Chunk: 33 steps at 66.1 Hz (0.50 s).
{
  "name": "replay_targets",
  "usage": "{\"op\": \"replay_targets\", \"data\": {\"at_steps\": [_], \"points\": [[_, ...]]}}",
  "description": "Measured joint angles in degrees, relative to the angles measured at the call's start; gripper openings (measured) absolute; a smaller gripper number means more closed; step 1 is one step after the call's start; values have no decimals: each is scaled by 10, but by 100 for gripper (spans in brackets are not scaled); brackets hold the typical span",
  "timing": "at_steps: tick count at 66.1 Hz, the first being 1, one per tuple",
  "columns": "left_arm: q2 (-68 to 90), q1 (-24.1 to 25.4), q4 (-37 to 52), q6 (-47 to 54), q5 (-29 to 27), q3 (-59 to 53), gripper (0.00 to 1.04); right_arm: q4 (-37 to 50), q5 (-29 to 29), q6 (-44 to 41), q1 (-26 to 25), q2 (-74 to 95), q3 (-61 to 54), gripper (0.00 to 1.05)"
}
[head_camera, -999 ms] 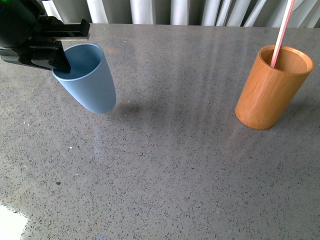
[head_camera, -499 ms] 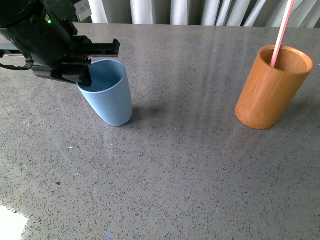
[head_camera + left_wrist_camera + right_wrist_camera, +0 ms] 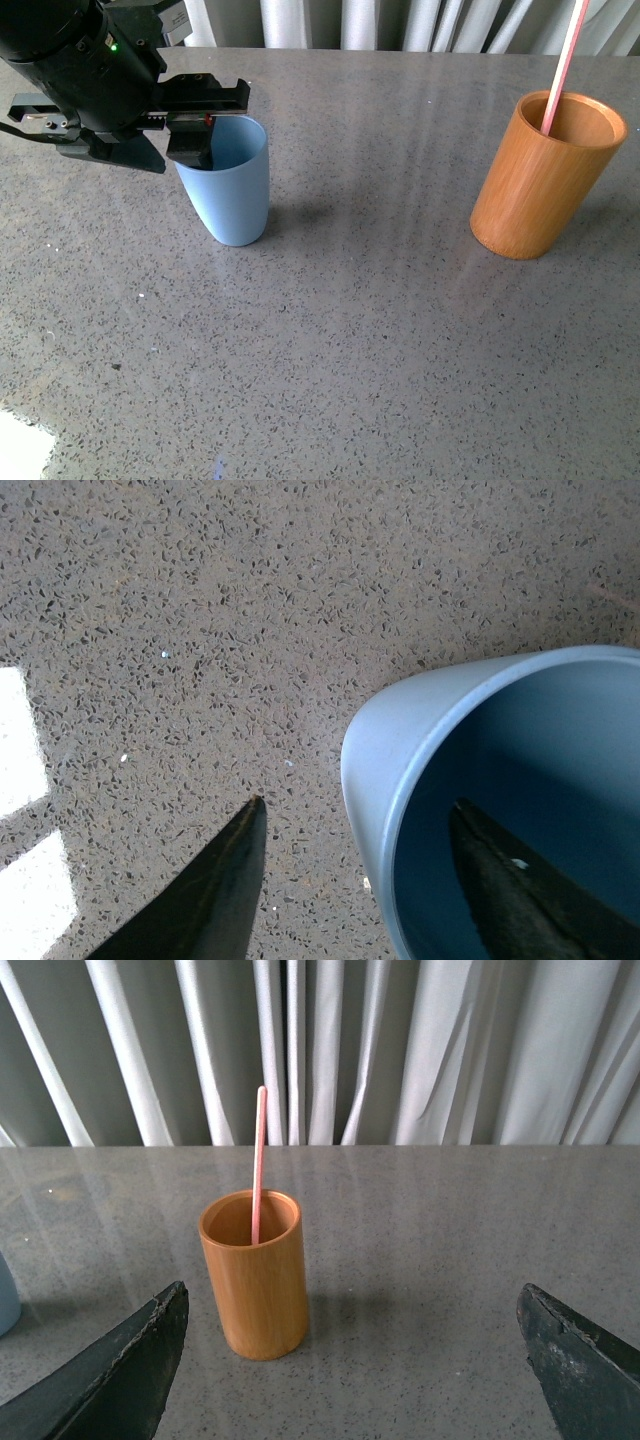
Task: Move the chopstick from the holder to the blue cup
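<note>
Tilted a second ago, the blue cup [image 3: 228,195] now stands upright on the table [image 3: 380,330], nearer the holder [image 3: 535,190], where the chopstick [image 3: 562,65] waits. The left gripper [image 3: 357,805] straddles its rim, apparently slackened and gripping nothing; the right gripper [image 3: 352,1295] gapes empty, free to fetch.

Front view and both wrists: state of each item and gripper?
blue cup: upright on the table, no chopstick in it.
holder: upright, chopstick inside.
chopstick: standing in holder, leaning, ungripped.
left gripper: open, straddling the cup wall, outer finger apart from it.
right gripper: open, empty, facing holder.
</note>
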Motion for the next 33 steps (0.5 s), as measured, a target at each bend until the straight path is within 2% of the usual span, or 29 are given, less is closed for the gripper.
{"op": "replay_targets", "data": {"at_steps": [18, 28, 33], "points": [[-35, 11, 10, -5, 26, -6, 97, 0, 0, 0, 0, 0, 0, 96], [-84, 24, 29, -9, 36, -21, 96, 0, 0, 0, 0, 0, 0, 96], [-121, 35, 65, 3, 3, -48, 96, 0, 0, 0, 0, 0, 0, 96]]}}
